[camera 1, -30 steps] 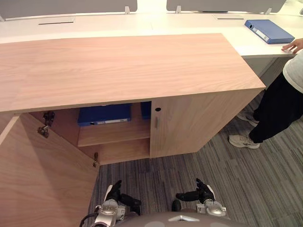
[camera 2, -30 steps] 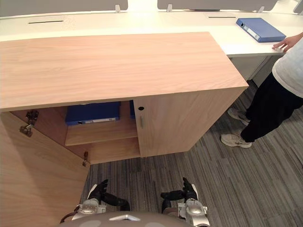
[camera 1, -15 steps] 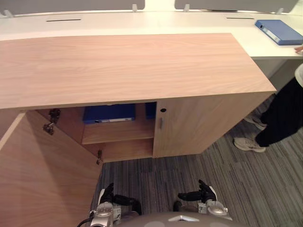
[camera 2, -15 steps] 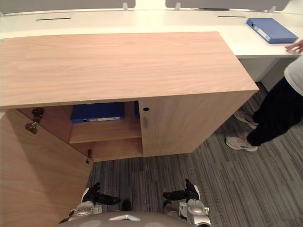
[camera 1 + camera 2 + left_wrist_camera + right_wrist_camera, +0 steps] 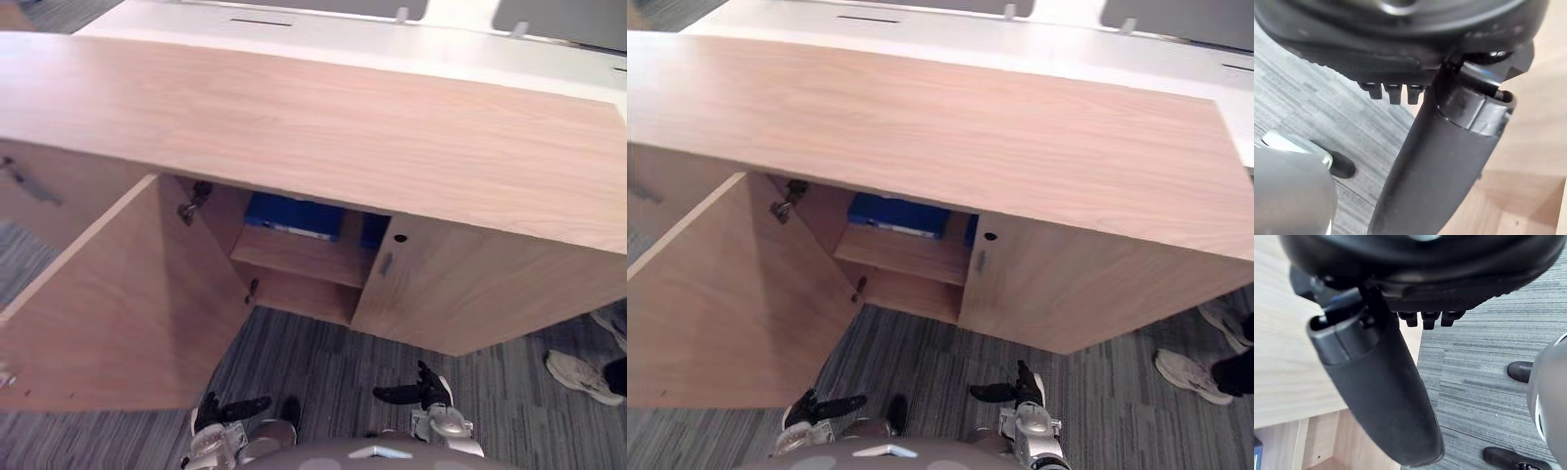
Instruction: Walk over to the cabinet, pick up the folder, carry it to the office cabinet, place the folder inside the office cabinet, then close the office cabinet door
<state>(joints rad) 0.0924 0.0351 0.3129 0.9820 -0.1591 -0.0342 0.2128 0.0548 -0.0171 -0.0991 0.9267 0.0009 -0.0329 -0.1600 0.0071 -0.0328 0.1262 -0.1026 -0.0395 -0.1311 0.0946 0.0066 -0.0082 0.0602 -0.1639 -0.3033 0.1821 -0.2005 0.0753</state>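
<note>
A long office cabinet of pale wood-grain laminate has a broad, flat, smooth top with squared edges. Its left door, a plain slab of the same laminate, stands swung wide open with a small metal hinge at its inner edge. The right door is closed and carries a round dark keyhole and a slim metal handle. In the open compartment a flat blue folder lies on the upper wooden shelf, and another blue edge shows just beside it, partly behind the closed door. The bottom compartment under the shelf looks bare. Grey striped carpet covers the floor, and a smooth white desk runs behind the cabinet. A person's white shoe rests on the carpet to the right. The left hand and right hand hang low over the carpet, fingers loose, thumbs out, holding nothing.
</note>
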